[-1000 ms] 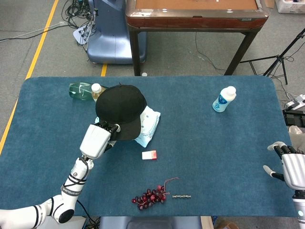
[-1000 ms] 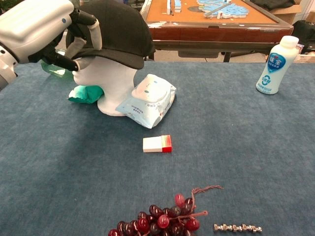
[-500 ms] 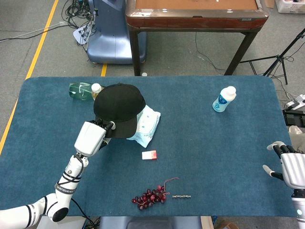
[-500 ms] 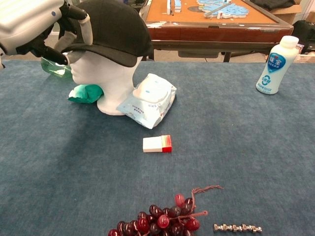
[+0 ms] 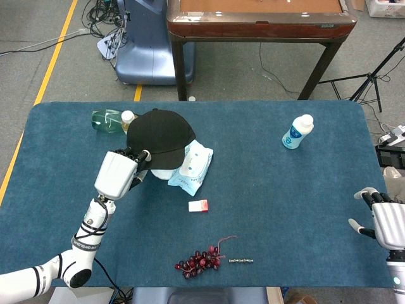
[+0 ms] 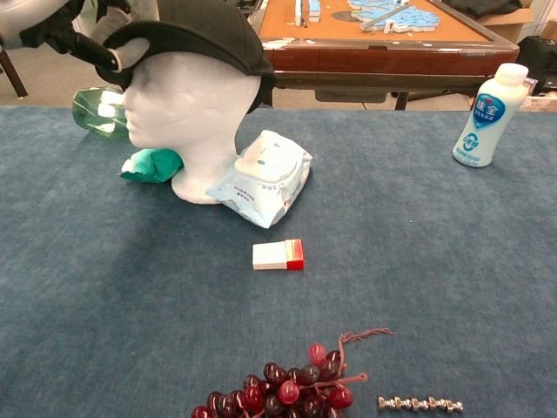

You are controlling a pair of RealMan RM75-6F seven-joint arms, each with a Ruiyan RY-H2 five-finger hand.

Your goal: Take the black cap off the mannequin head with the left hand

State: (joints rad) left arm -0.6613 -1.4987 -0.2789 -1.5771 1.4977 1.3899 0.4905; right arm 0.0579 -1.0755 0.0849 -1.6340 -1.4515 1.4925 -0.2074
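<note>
The black cap (image 5: 160,134) (image 6: 204,35) is tilted up off the white mannequin head (image 6: 193,100), its brim raised at the left and its back still touching the head's crown. My left hand (image 5: 120,172) (image 6: 61,22) grips the brim at the cap's left edge, at the top left corner of the chest view. The face of the head shows below the brim. My right hand (image 5: 386,220) hangs at the table's right edge with its fingers apart, holding nothing.
A wet-wipe pack (image 6: 261,178) leans on the head's base. A green bottle (image 5: 109,120), a green cloth (image 6: 151,165), a small red-and-white box (image 6: 278,254), grapes (image 6: 287,390), a metal chain (image 6: 419,403) and a white bottle (image 6: 486,115) lie around.
My left hand has risen and moved left with the brim, lifting the cap's front off the mannequin's forehead. The face now shows. The right hand has stayed put.
</note>
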